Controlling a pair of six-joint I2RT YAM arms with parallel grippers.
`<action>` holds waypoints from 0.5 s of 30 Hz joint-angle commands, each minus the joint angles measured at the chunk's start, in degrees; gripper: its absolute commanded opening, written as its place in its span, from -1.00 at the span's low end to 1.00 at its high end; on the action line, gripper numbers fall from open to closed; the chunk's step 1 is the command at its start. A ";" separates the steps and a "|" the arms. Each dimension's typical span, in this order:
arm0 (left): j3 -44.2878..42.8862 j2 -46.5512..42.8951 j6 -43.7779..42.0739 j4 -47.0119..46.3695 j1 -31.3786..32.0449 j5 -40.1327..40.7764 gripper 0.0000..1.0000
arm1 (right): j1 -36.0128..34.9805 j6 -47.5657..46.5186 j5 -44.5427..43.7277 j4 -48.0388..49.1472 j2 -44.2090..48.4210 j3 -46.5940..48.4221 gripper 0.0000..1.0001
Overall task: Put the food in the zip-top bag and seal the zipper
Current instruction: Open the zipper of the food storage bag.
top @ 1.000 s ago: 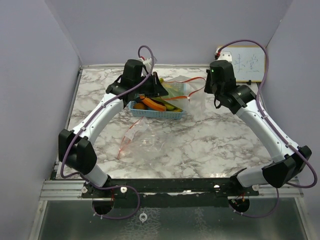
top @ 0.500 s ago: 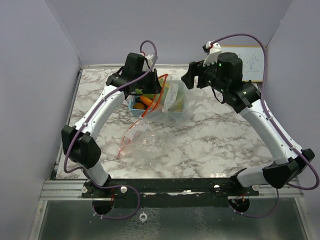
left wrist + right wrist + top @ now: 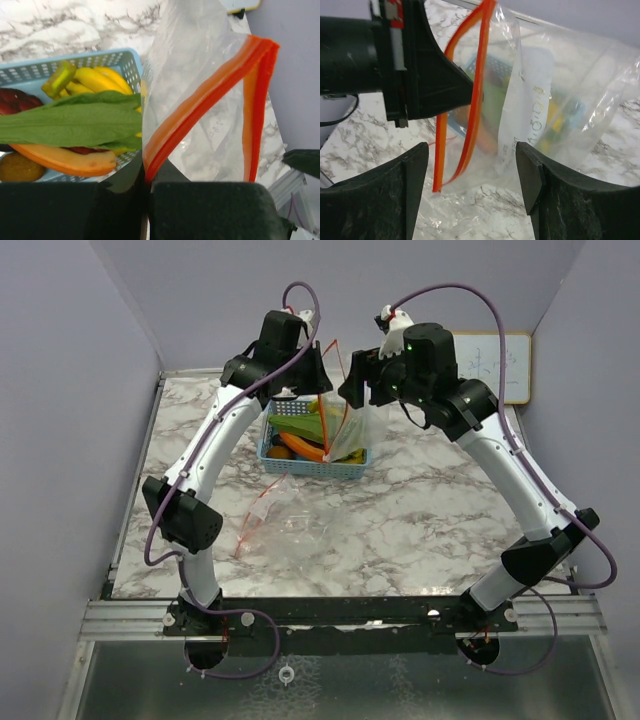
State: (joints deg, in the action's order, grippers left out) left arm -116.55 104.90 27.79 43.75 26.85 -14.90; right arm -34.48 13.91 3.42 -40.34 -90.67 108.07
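Step in hand, as judged: opening the bag mouth ahead of loading.

The left fingers (image 3: 148, 187) are pinching fully closed on the orange-red zipper strip (image 3: 200, 102) of the clear plastic zip-top bag (image 3: 190, 45), which is hanging raised above the surface near the middle of its far edge. The right fingers (image 3: 356, 388) are standing wide apart and holding nothing, facing the bag just beside the strip.

The food is lying in the blue plastic mesh basket (image 3: 127, 57) under the bag, towards the far edge: long green leafy vegetable (image 3: 75, 120), orange carrot (image 3: 65, 159), yellow bananas (image 3: 100, 80), purple eggplant (image 3: 12, 100) and small brown round fruit (image 3: 17, 167). No piece is showing inside the bag. A second clear bag (image 3: 285, 515) is lying flat nearer the left near corner.

Next move, as judged: the right fingers are needing to close on the free lip only, then draw it away, without tugging the strip out of the left hold
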 commanded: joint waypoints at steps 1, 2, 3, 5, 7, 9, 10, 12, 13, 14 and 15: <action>-10.90 4.10 1.40 5.75 1.68 8.45 -1.00 | -0.50 1.31 -5.44 -5.49 -1.25 4.02 0.40; -11.80 4.67 1.54 5.75 1.97 8.49 -1.00 | -0.81 1.60 -6.34 -5.49 -1.38 3.81 0.40; -12.27 5.02 1.95 5.55 2.25 8.44 -1.00 | -1.14 1.95 -7.67 -5.43 -1.43 3.28 0.40; -12.59 5.38 2.19 5.12 2.90 8.27 -1.00 | -1.81 2.09 -10.35 -4.84 -1.77 2.23 0.40; -12.56 5.55 2.34 4.87 3.50 8.35 -1.00 | -2.44 2.31 -12.31 -4.87 -2.82 2.25 0.40; -12.49 5.68 2.43 4.86 3.86 8.55 -1.00 | -3.12 2.69 -13.89 -5.48 -4.19 3.41 0.40; -12.36 5.58 2.47 4.86 3.99 8.69 -1.00 | -3.42 2.94 -14.36 -5.35 -4.66 3.75 0.40; -11.86 5.26 2.60 4.73 4.09 8.78 -1.00 | -4.08 3.29 -16.04 -4.89 -5.35 3.82 0.40; -11.45 4.99 2.54 4.57 4.09 8.75 -1.00 | -4.24 3.62 -17.64 -5.18 -5.71 3.92 0.40; -11.04 4.56 2.49 4.33 4.09 8.81 -1.00 | -4.29 3.88 -19.41 -5.84 -6.16 4.07 0.40; -10.60 4.14 2.36 4.19 4.10 9.02 -1.00 | -4.42 4.10 -21.46 -6.53 -6.43 4.22 0.39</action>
State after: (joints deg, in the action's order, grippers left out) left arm -127.68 110.17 29.69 48.18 30.70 -7.90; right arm -38.06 16.36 -9.23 -44.31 -95.48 110.41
